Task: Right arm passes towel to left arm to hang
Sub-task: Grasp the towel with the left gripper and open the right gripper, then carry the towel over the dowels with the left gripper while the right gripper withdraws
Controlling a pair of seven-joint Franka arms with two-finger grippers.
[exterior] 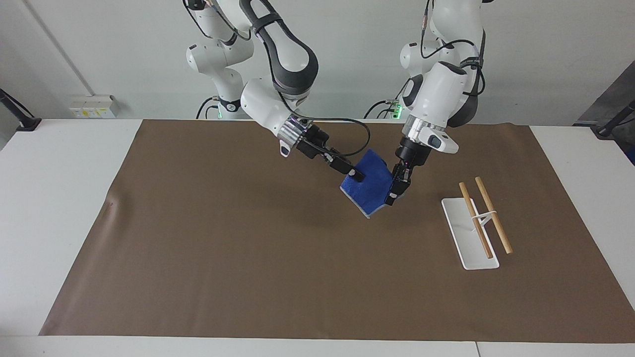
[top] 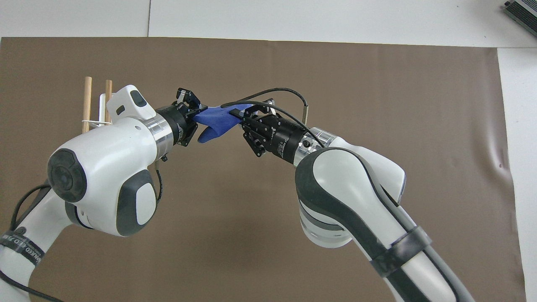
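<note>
The blue towel [exterior: 372, 187] hangs in the air over the brown mat, held at its upper edge by my right gripper [exterior: 355, 175], which is shut on it. It also shows in the overhead view [top: 216, 121], stretched between the two hands. My right gripper [top: 240, 114] comes from the cable-looped arm. My left gripper [exterior: 395, 192] is at the towel's edge toward the left arm's end of the table, touching it. In the overhead view my left gripper [top: 195, 119] meets the towel's end.
A white rack base [exterior: 459, 233] with two wooden rods [exterior: 491, 214] stands on the brown mat [exterior: 248, 258] toward the left arm's end. In the overhead view the rods [top: 87, 98] are partly hidden by the left arm.
</note>
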